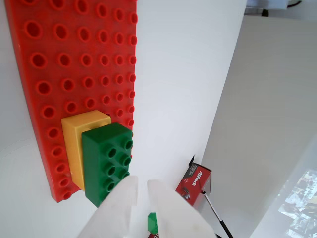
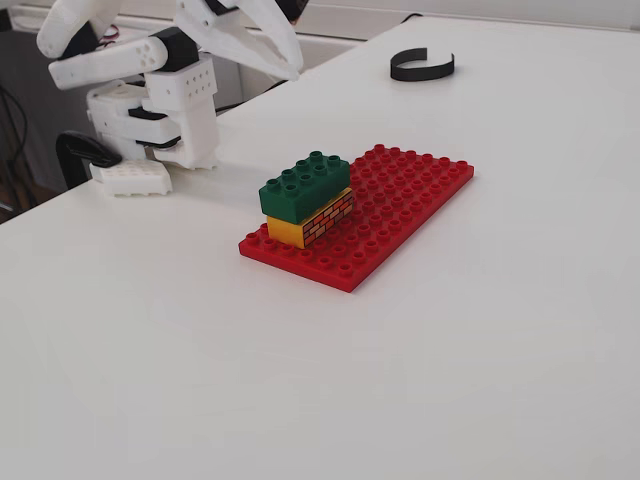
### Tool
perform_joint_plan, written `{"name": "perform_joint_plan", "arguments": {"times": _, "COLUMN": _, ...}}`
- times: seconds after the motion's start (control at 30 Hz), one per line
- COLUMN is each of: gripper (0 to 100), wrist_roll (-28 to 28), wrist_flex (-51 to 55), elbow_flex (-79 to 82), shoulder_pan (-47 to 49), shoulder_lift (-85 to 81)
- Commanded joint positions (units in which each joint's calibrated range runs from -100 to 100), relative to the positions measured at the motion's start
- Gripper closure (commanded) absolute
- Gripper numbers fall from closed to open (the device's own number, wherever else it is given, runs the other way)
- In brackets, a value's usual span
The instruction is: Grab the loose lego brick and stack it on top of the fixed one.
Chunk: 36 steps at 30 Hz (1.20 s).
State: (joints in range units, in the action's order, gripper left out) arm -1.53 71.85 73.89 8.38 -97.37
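Note:
The dark green loose brick (image 1: 109,161) sits on top of the yellow fixed brick (image 1: 78,144), a little offset so a strip of yellow shows. In the fixed view the green brick (image 2: 305,184) rests on the yellow brick with its brick-wall print (image 2: 318,219), near one end of the red baseplate (image 2: 405,195). My gripper (image 1: 142,182) is empty, its white fingers a narrow gap apart, and it is clear of the bricks. In the fixed view it (image 2: 283,62) hangs high at the back left, well away from the stack.
The red baseplate (image 1: 74,59) lies on a white table. A black C-shaped band (image 2: 422,66) lies at the back. The arm's white base (image 2: 160,110) stands at the table's left edge. A small red box (image 1: 194,184) sits beyond the table edge.

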Motion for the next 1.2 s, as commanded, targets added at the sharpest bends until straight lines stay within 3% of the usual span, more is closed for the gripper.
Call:
{"name": "perform_joint_plan", "arguments": {"times": 0.0, "gripper": 99, "wrist_roll": 0.5, "wrist_flex": -2.6, "elbow_flex": 5.6, "shoulder_pan": -0.2, "shoulder_lift": -0.6}}
{"name": "perform_joint_plan", "arguments": {"times": 0.33, "gripper": 99, "wrist_roll": 1.3, "wrist_flex": -0.2, "elbow_flex": 16.9, "shoulder_pan": -0.2, "shoulder_lift": -0.7}}
{"name": "perform_joint_plan", "arguments": {"times": 1.17, "gripper": 98, "wrist_roll": 3.1, "wrist_flex": 2.7, "elbow_flex": 18.5, "shoulder_pan": -3.9, "shoulder_lift": -0.6}}
